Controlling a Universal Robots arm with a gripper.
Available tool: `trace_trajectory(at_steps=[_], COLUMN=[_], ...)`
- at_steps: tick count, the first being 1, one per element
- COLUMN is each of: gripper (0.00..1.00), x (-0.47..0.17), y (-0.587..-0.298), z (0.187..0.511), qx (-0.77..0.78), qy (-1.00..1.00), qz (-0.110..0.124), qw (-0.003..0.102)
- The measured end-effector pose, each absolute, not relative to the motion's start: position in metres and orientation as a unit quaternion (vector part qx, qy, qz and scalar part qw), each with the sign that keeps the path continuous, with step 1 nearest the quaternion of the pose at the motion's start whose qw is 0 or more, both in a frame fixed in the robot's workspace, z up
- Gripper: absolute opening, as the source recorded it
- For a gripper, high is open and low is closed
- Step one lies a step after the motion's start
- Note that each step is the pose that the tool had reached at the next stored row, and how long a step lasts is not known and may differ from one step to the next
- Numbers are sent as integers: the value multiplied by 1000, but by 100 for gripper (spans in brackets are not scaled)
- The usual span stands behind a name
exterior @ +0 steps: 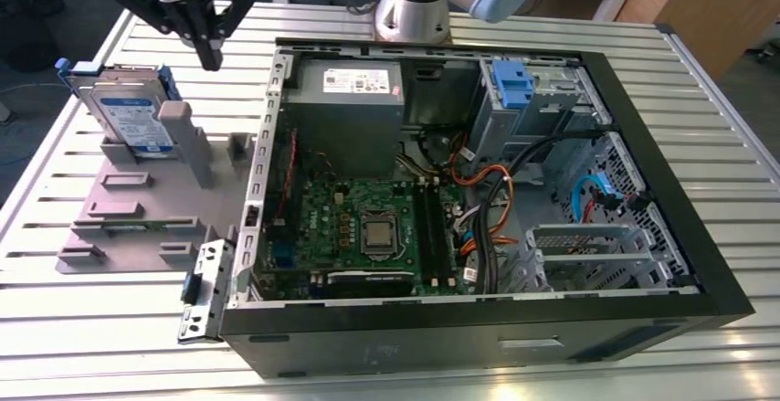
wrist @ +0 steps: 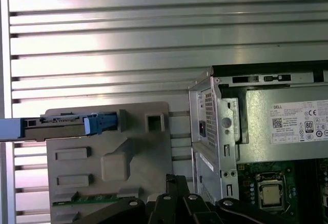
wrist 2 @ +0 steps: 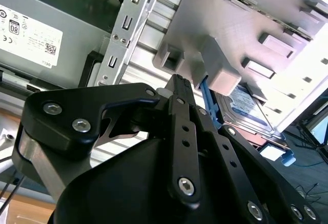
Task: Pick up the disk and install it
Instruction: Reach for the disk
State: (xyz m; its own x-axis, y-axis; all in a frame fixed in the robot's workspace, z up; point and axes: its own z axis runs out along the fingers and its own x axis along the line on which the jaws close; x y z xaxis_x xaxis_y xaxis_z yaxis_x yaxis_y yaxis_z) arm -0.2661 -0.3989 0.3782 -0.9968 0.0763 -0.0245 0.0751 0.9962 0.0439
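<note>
Blue-railed disk (exterior: 131,113) upright in stand (exterior: 134,211) (end effector (exterior: 211,58) closed, nearby).

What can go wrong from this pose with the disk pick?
1. The gripper looks shut above the grey stand; descending so, it might strike the disk or the upright post beside it.
2. The disk stands on edge; an off-centre grasp could tilt it or jam it in the stand.
3. Loose cables cross the open computer case; they may snag the disk.
</note>
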Motion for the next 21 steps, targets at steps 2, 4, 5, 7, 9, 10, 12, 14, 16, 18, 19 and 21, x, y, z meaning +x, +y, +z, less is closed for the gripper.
trace_trajectory(at_steps=[2, 4, 5, 7, 9, 10, 12, 14, 16, 18, 19, 21], gripper=[11, 11, 11, 11, 11, 11, 11, 11, 11, 11, 11, 11], x=[-268, -271, -272, -275, -277, -278, -280, -282, -284, -287, -288, -290], y=[-399, -399, -399, -399, -399, -399, -399, -399, -399, -399, -399, -399], z=[378, 378, 378, 378, 377, 377, 377, 377, 377, 377, 376, 376], qx=[38, 38, 38, 38, 38, 38, 38, 38, 38, 38, 38, 38], qy=[999, 999, 999, 999, 999, 999, 999, 999, 999, 999, 999, 999], qz=[22, 21, 21, 21, 22, 22, 22, 22, 22, 21, 21, 22], qw=[13, 13, 13, 13, 13, 13, 13, 13, 13, 13, 13, 13])
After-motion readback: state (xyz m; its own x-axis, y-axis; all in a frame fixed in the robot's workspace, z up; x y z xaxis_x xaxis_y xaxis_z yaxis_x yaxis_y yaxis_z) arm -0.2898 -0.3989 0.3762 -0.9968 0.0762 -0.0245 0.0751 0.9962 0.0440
